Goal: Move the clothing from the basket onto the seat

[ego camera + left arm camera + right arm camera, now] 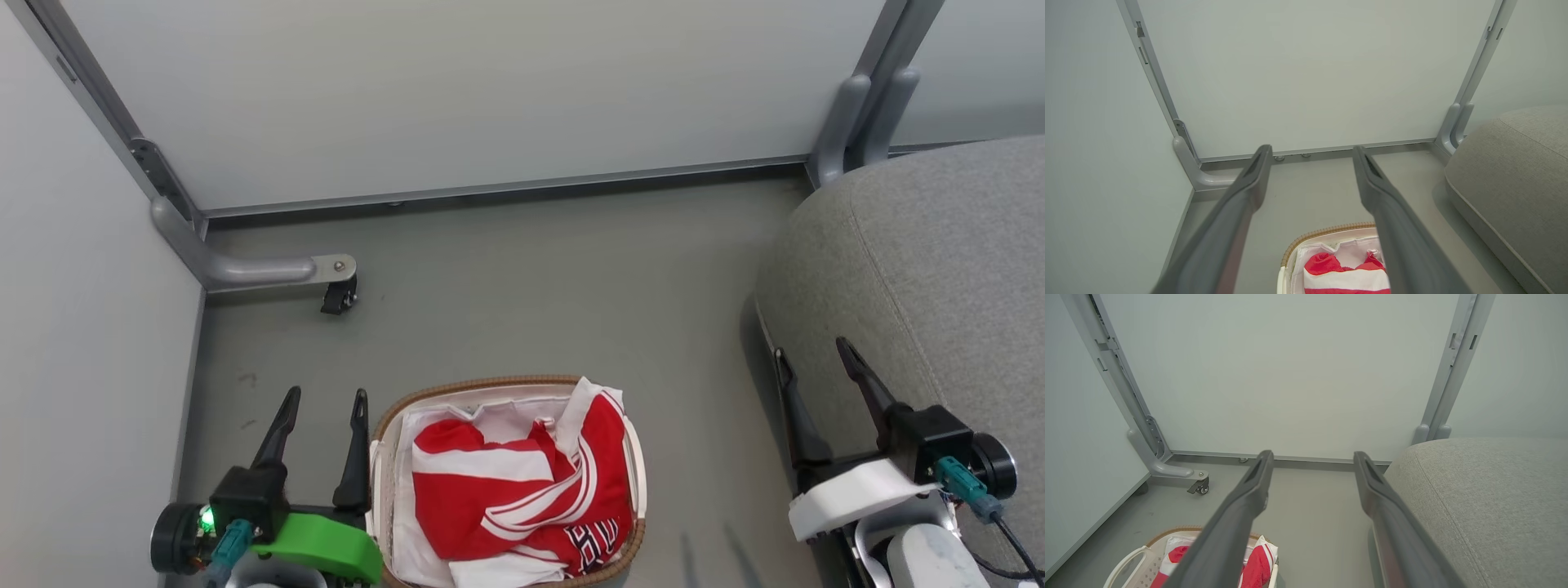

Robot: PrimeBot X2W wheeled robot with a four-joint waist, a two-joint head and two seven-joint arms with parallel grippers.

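Observation:
Red jerseys with white stripes (522, 490) lie crumpled in the small white basket (482, 390) with a brown woven rim, low in the head view's middle. They also show in the left wrist view as clothing (1347, 273) and in the right wrist view as clothing (1255, 565). My left gripper (325, 407) stands open just left of the basket, holding nothing. My right gripper (812, 353) is open at the left edge of the large grey seat (939, 269), also empty. The seat (1511, 179) lies to the basket's right.
Pale partition panels (457, 90) enclose the back and left. A grey frame foot with a black caster (336, 296) juts onto the floor at the back left. Grey floor (571, 294) lies between basket and seat.

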